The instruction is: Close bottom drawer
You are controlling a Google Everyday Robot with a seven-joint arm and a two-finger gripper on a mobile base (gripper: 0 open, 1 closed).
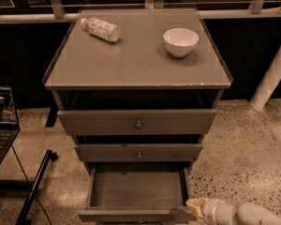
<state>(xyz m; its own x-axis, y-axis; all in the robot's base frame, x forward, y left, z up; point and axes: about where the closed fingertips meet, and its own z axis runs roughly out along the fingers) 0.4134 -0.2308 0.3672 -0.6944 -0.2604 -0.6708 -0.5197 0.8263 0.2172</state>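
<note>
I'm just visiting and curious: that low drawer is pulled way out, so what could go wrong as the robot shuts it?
The gripper sits at one front corner of the bottom drawer, far from its middle; an off-centre push might skew and jam it. A hard shove could jolt the cabinet and roll the bottle lying on top.

Cream gripper (195,206) at right corner of grey-brown bottom drawer (138,189); white bowl (181,41).

Office: laptop (0,125), terrazzo floor (246,144); end effector (194,207) bottom-right
</note>
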